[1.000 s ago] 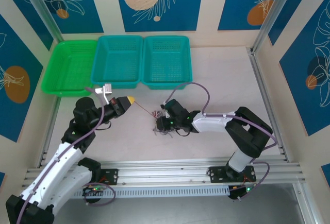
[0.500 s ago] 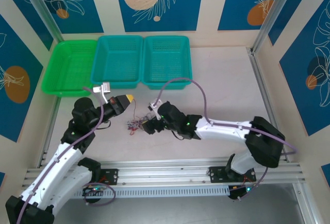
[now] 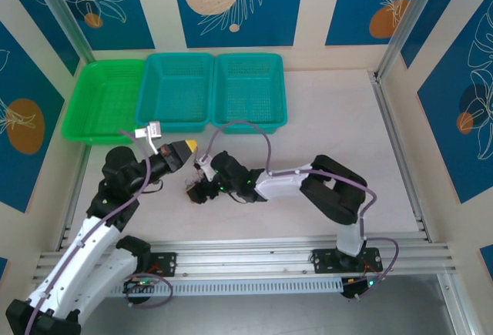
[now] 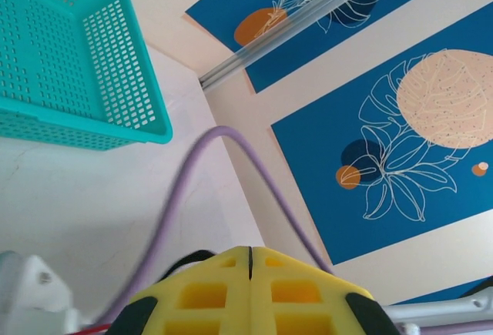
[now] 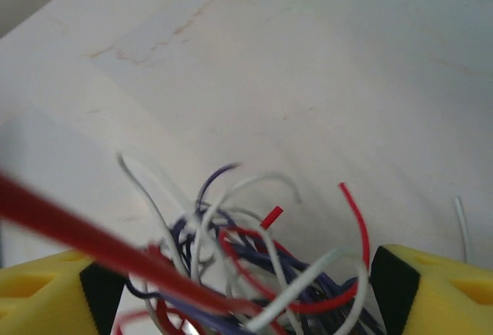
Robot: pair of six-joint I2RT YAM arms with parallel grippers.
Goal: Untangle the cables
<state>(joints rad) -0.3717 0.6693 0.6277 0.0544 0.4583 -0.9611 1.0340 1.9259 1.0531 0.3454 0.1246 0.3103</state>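
**Right fingers wide around the knot, left fingers closed: free 1 strand at a time**

The cables (image 3: 194, 192) lie in 1 small knot on the table (image 3: 331, 127), in front of the left arm and well short of the 3 baskets (image 3: 177, 125); the right gripper (image 5: 231, 296) has its yellow fingers spread wide, with red, white and dark strands bunched loosely between them, not squeezed; the left gripper (image 3: 185, 149) hangs near the knot on its far side, pads pressed flat together, and whether a hair-thin strand is nipped in that seam I cannot tell; 1 red strand (image 5: 69, 231) slants away from the bundle, out of focus

My judgement for doing this well: close the right fingers on 1 free end, not on the whole knot; draw it out low and slowly, away from the left gripper; ease off and regrip if the loops tighten instead of sliding

No brand or writing can be read; the wall panels (image 3: 231, 4) carry only leaf and disc patterns; the white tag (image 3: 150, 130) on the lilac arm cable (image 4: 200, 173) is too small to read
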